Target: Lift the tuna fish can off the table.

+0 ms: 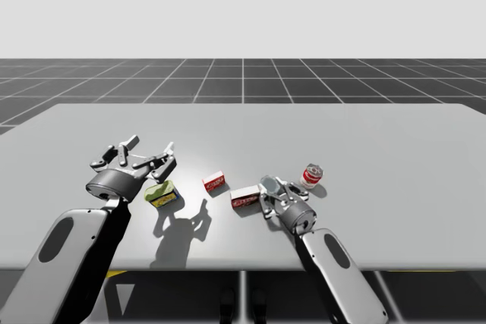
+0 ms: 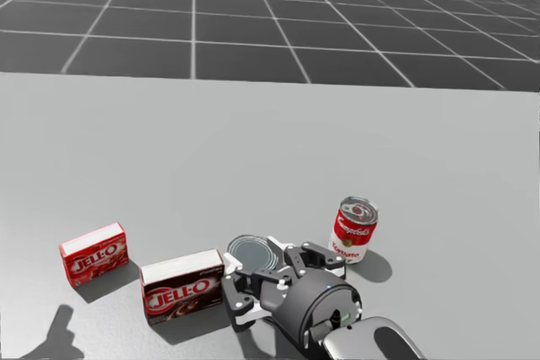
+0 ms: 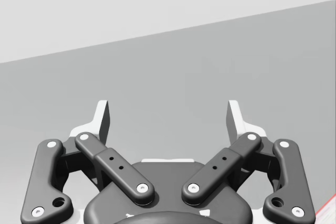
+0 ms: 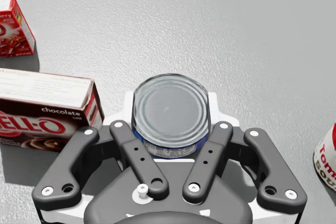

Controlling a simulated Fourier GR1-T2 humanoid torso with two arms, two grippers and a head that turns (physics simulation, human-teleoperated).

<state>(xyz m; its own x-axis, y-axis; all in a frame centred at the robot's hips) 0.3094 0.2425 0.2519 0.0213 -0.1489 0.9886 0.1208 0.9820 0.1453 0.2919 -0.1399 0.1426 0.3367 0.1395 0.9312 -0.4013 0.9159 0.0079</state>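
The tuna fish can (image 4: pixel 170 111), a low round tin with a silver lid and a blue band, stands upright between the fingers of my right gripper (image 4: pixel 170 100). Both white fingertips (image 4: pixel 215 103) press its sides, so the gripper is shut on it. In the high view the tuna can (image 1: pixel 269 184) and right gripper (image 1: pixel 273 191) are right of the table's middle, near the front. The head view shows the same can (image 2: pixel 251 252) in that gripper (image 2: pixel 266 265). Whether its base touches the table I cannot tell. My left gripper (image 1: pixel 150 146) hovers open at the left, holding nothing (image 3: pixel 168 116).
A dark brown box (image 1: pixel 244 198) (image 2: pixel 181 286) lies just left of the tuna can, and a small red box (image 1: pixel 214 182) (image 2: pixel 94 254) further left. A red and white soup can (image 1: pixel 312 176) (image 2: pixel 353 229) stands to the right. A yellow-green tub (image 1: pixel 161 193) sits under my left hand.
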